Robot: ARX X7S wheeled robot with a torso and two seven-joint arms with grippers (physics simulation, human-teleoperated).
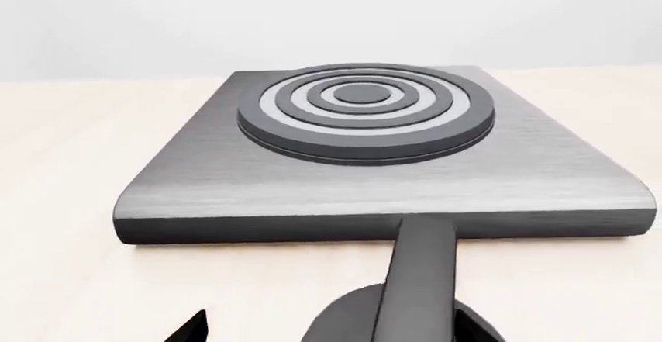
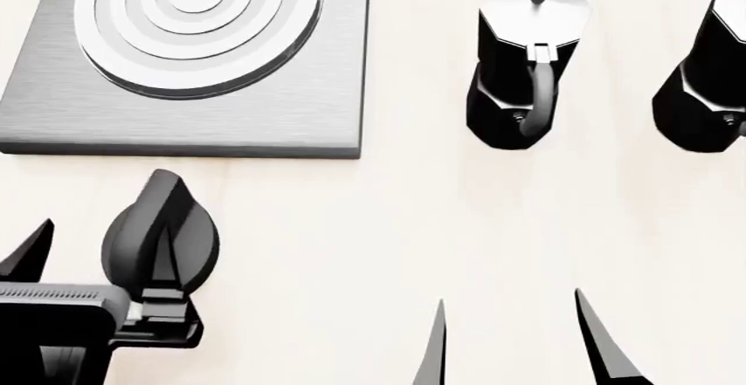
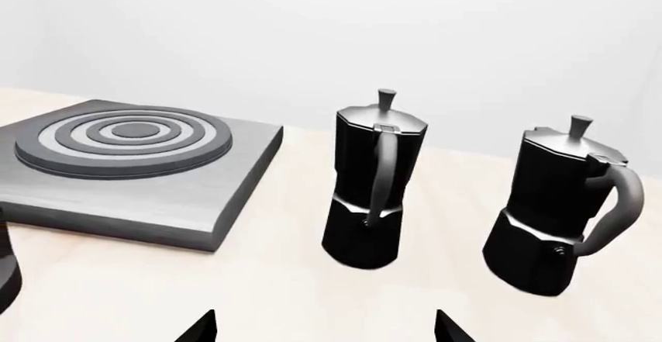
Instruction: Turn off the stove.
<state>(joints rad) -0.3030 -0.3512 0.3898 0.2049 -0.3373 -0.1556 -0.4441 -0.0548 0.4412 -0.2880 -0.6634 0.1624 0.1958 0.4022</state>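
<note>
One flat square grey brushed-metal stove plate (image 1: 352, 179) with a ringed round burner (image 1: 364, 109) fills the left wrist view, the black round ridged knob (image 1: 414, 295) just before its near edge. From the head camera, the left gripper (image 2: 100, 267) reaches forward with its fingers apart either side of the knob (image 2: 157, 241), not visibly clamping; the right gripper (image 2: 513, 346) hovers spread, low over the pale wooden table (image 2: 349, 254). In the right wrist view two black moka pots (image 3: 367, 195) (image 3: 553, 218) stand upright beside the stove
</note>
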